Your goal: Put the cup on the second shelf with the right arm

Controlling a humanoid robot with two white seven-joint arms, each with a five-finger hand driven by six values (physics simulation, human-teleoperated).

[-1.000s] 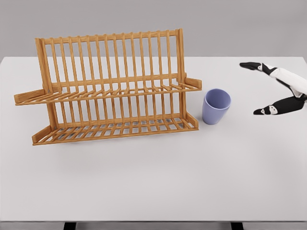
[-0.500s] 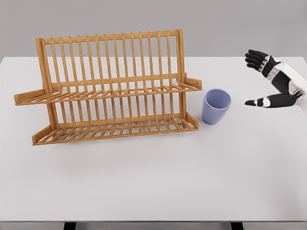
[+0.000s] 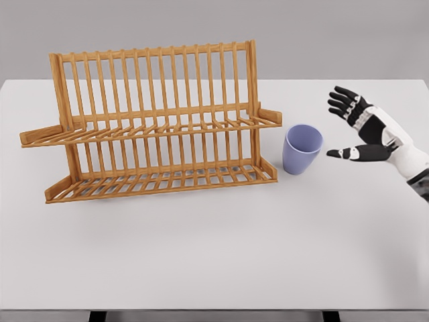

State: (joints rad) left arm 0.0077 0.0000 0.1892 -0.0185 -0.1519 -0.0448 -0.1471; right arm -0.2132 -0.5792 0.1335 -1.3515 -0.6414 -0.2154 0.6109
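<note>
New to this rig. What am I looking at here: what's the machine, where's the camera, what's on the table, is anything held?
It is a simulator render, seen from a camera on a humanoid robot's head, looking down at a white table. On it stands a two-tier wooden dish rack, and just to its right an upright lilac cup. The white arm entering from the right ends in the right hand, a five-finger hand with dark fingers. It is open, thumb and fingers spread toward the cup, a gap between them. Nothing is held. The left arm is out of view.
</note>
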